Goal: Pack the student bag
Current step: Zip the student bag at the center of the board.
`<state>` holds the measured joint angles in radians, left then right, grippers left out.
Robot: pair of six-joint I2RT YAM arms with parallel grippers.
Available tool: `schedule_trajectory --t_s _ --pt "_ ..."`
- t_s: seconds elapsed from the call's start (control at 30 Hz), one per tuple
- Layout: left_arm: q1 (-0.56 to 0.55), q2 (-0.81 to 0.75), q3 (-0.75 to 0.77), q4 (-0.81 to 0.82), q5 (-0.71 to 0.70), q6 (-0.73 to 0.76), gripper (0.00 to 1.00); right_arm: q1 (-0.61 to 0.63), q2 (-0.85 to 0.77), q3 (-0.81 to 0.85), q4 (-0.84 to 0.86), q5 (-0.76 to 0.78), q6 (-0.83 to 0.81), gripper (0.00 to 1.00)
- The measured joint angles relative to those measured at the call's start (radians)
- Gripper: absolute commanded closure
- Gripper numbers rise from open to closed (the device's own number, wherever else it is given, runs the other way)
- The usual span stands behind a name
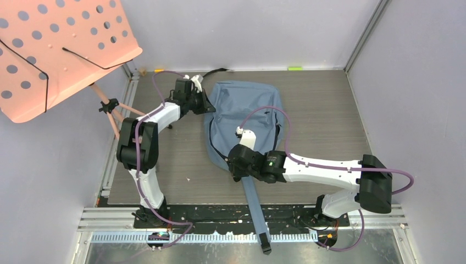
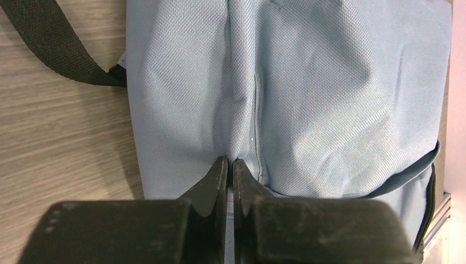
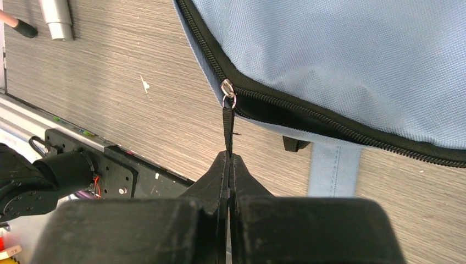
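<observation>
At the bottom centre of the top view a blue strap (image 1: 254, 198) runs off the near edge of the worktop (image 1: 329, 110) and ends in a black webbing end (image 1: 265, 242). Just above it the right claw (image 1: 237, 165) sits at the near left edge of the student bag (image 1: 247, 118), which lies flat in the middle of the frame.

Only the right wrist view shows what that claw (image 3: 228, 157) holds: its fingers are pressed together on the black zipper pull tab (image 3: 227, 129), which hangs from the metal slider (image 3: 227, 93) on the bag's black zipper.

Farther up, the left claw (image 1: 206, 104) meets the bag's far left corner. The left wrist view shows it (image 2: 231, 162) clamped on a pinched ridge of the grey-blue fabric, with a black webbing strap (image 2: 55, 44) at upper left.

A pink perforated panel (image 1: 60, 49) fills the top view's upper left.
</observation>
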<state>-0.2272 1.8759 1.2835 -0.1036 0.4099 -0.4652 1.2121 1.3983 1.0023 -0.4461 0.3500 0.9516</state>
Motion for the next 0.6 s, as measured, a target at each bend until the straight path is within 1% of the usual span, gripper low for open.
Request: schedule_trajectory --t_s 0.1,0.17,0.23,0.33,0.47,0.6 --pt "0.0 0.005 0.009 0.01 0.006 0.002 0.53 0.0 0.0 0.0 -0.003 0.011 -0.004 1.0" --pt "0.001 0.003 0.01 0.039 -0.003 0.005 0.4 0.002 0.0 0.0 -0.003 0.012 -0.006 0.99" --pt "0.003 -0.02 0.006 0.039 -0.028 0.0 0.31 0.002 0.0 0.0 -0.003 0.013 -0.008 0.99" --pt "0.004 -0.111 -0.026 0.018 -0.067 0.002 0.24 0.002 0.0 0.0 -0.003 0.013 -0.01 0.99" --pt "0.005 -0.306 -0.123 -0.01 -0.112 -0.002 0.23 0.002 0.003 0.0 0.0 0.013 -0.015 0.99" --pt "0.005 -0.505 -0.275 -0.024 -0.131 -0.039 0.24 0.003 0.013 0.0 0.006 0.012 -0.021 0.99"
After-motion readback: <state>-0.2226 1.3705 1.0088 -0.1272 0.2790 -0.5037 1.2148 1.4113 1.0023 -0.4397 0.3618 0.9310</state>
